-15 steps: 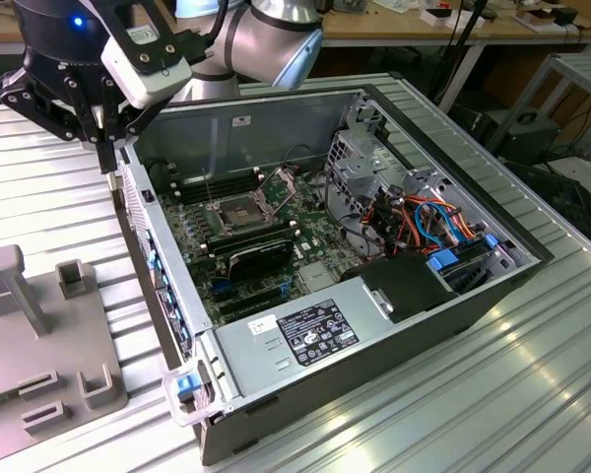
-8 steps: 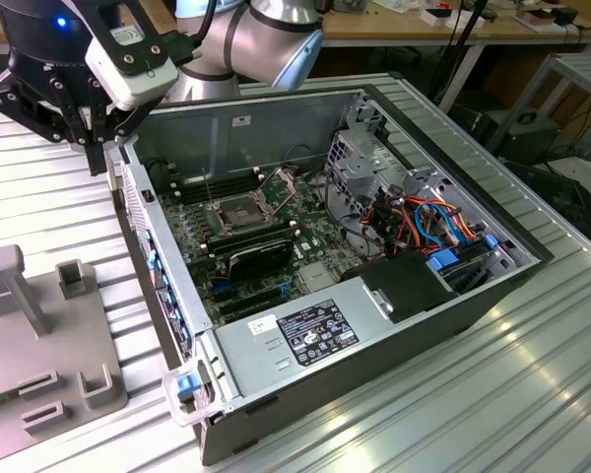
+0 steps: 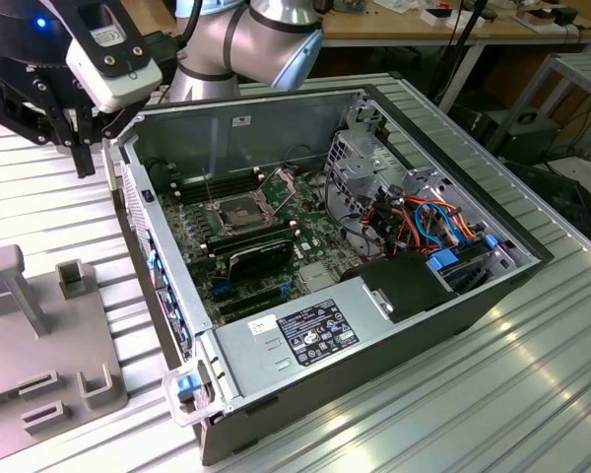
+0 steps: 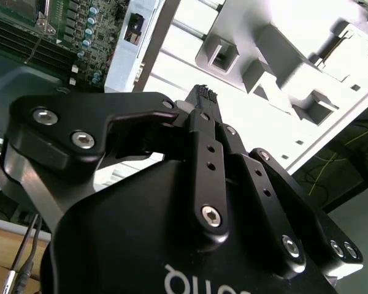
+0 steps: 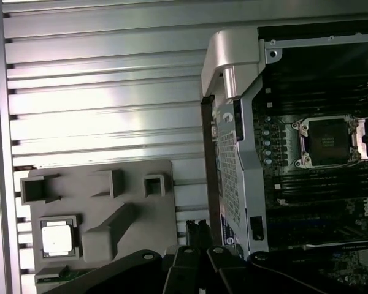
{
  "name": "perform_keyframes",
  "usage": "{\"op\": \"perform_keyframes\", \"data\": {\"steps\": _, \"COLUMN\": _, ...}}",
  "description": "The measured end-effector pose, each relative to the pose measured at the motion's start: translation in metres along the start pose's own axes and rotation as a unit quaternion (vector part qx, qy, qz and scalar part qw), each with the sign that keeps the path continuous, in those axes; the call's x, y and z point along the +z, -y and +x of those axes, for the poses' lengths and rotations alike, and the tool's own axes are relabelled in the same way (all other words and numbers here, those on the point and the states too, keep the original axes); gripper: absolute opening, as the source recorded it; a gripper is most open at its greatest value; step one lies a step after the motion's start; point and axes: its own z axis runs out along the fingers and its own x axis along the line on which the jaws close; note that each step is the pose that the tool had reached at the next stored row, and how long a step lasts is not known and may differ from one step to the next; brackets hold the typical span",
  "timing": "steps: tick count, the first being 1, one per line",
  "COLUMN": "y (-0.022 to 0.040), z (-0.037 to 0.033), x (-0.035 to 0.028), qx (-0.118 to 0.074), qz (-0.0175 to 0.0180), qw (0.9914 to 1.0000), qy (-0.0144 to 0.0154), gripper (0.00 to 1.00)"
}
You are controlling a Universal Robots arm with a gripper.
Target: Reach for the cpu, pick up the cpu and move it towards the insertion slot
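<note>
The first wrist view shows the cpu (image 5: 56,237) seated in a grey holder (image 5: 104,205); the exterior view crops that holder; the end effector (image 5: 196,228) is clenched, empty.

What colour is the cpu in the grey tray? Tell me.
Silvery white. The cpu shows best in the first wrist view, lying in the grey tray.

Bright glare on ribbed tabletop (image 5: 98,122)

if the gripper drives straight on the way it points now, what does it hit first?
Probably the bare ribbed table, in the strip between the grey fixture plate and the computer case wall. The gripper points there, not at the cpu seated in that plate. Depth is unclear.
</note>
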Motion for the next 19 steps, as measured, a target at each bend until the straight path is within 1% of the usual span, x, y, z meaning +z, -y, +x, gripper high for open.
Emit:
{"op": "perform_keyframes", "data": {"steps": 12, "y": 0.0011, "z": 0.0150, "x": 0.0002, "qx": 0.000, "qz": 0.0000, "qw": 1.00000, "qy": -0.0004, "gripper": 0.11}}
{"op": "perform_keyframes", "data": {"steps": 13, "y": 0.0014, "z": 0.0179, "x": 0.0003, "qx": 0.000, "qz": 0.0000, "qw": 1.00000, "qy": -0.0005, "gripper": 0.11}}
{"op": "perform_keyframes", "data": {"steps": 16, "y": 0.0017, "z": 0.0221, "x": 0.0003, "qx": 0.000, "qz": 0.0000, "qw": 1.00000, "qy": -0.0007, "gripper": 0.11}}
{"op": "perform_keyframes", "data": {"steps": 19, "y": 0.0019, "z": 0.0252, "x": 0.0003, "qx": 0.000, "qz": 0.0000, "qw": 1.00000, "qy": -0.0008, "gripper": 0.11}}
